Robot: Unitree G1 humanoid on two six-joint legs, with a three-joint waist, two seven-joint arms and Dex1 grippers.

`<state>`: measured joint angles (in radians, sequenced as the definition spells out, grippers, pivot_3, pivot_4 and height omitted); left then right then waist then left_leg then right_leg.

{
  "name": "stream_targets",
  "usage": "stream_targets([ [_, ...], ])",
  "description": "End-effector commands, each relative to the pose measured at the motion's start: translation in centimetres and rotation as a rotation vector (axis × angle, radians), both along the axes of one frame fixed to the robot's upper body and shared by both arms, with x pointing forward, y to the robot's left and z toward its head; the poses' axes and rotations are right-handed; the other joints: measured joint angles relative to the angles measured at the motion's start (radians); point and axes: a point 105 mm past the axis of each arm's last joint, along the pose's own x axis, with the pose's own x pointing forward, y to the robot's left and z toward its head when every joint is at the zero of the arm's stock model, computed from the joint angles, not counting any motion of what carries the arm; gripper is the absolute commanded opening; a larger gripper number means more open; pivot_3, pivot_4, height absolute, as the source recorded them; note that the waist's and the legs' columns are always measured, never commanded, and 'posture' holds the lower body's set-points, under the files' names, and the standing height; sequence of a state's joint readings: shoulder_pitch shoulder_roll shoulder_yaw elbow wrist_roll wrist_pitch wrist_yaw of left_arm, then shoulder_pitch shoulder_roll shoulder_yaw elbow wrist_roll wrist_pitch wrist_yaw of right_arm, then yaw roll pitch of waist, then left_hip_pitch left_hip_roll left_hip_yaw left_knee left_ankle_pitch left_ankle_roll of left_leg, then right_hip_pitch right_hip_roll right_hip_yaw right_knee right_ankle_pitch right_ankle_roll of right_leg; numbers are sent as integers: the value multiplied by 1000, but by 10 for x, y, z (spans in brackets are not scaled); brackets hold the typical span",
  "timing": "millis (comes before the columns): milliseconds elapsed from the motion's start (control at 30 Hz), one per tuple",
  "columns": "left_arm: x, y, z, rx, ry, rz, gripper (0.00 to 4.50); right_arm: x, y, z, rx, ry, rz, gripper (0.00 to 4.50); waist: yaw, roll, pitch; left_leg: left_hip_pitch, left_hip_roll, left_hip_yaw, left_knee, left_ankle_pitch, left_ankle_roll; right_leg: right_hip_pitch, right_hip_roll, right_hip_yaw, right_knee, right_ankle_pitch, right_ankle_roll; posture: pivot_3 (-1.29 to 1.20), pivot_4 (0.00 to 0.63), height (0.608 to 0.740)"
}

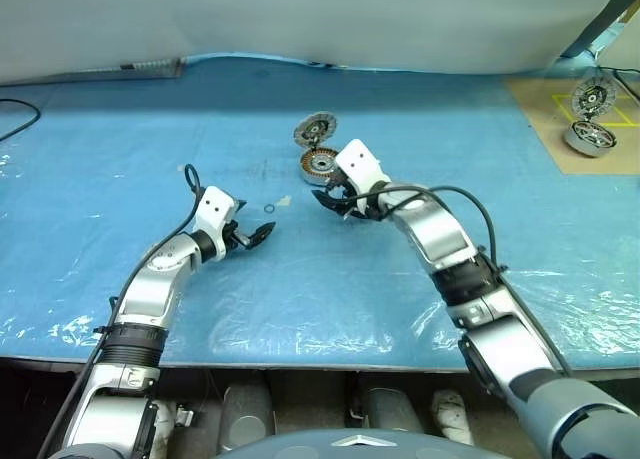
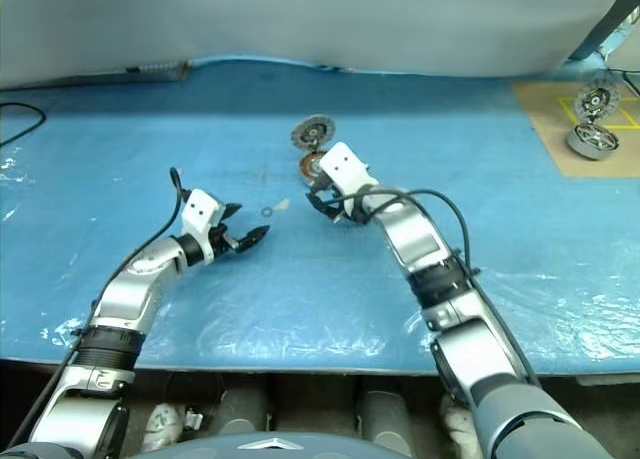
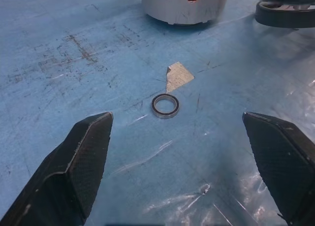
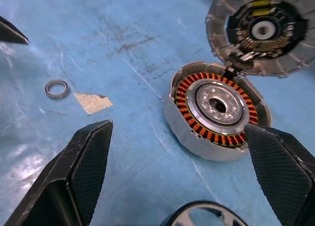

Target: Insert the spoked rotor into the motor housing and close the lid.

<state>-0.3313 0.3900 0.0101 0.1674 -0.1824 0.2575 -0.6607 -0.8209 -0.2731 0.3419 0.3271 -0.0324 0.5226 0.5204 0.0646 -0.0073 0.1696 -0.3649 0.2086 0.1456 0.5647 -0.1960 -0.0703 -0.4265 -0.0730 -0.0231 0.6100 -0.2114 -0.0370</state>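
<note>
Beside the motor housing [image 4: 216,117], its lid [image 4: 261,31] stands open.

motor housing [image 4: 216,113]: shiny metal, copper windings; table cover [image 1: 100,179]: scuffed blue plastic

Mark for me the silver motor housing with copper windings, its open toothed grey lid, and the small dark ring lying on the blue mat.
Silver motor housing with copper windings [image 4: 215,109]: right wrist view, on the centre hub.
Toothed grey lid [image 4: 262,30]: right wrist view, on the dark centre.
Small dark ring [image 3: 165,106]: left wrist view, on its near rim.
</note>
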Motion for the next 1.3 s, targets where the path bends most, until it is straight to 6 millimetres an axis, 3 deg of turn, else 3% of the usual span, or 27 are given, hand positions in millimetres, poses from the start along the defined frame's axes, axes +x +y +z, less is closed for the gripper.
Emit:
stream_targets([
  [33, -1, 0, 14, -10, -57, 7, 4478, 14, 10, 9, -78, -30, 54, 4500, 0, 0, 0, 0, 0, 0, 0, 0, 0, 0, 0, 0, 0, 0, 0, 0, 150, 740],
  [333, -2, -2, 17, -21, -67, 21, 4478, 38, 22, 13, -226, -86, 101, 4500, -2, 0, 0, -2, 1, 0, 2, 0, 0, -2, 0, -1, 2, 0, -1, 0, 150, 740],
  [533, -1, -5, 18, -27, -72, 23, 4478, 40, 27, 7, -278, -83, 141, 4500, -3, 0, 0, -6, 3, 1, 7, 0, 0, -10, 0, -1, 14, -3, -6, 0, 150, 740],
  [967, -2, -4, 17, -32, -76, 38, 4478, 37, 38, 4, -261, -16, 188, 4500, -23, 0, 0, -7, 6, 2, 10, 0, 1, -11, 0, -2, 15, -3, -8, 0, 150, 740],
  [1067, -3, -3, 16, -30, -73, 39, 4500, 32, 41, -2, -254, 13, 221, 3906, -23, 0, 0, -7, 6, 2, 10, 0, 1, -12, 1, -2, 15, -3, -8, 0, 150, 740],
  [1233, -2, -4, 15, -30, -70, 38, 4500, 30, 40, -8, -256, 29, 221, 2213, -23, 0, 0, -7, 7, 2, 11, 2, 4, -11, 1, -2, 15, -3, -9, 0, 150, 740],
  [1300, -2, -4, 15, -29, -69, 37, 4500, 30, 39, -9, -258, 31, 217, 2213, -23, 0, 0, -6, 7, 2, 11, 2, 4, -11, 1, -3, 16, -3, -9, 0, 150, 740],
])
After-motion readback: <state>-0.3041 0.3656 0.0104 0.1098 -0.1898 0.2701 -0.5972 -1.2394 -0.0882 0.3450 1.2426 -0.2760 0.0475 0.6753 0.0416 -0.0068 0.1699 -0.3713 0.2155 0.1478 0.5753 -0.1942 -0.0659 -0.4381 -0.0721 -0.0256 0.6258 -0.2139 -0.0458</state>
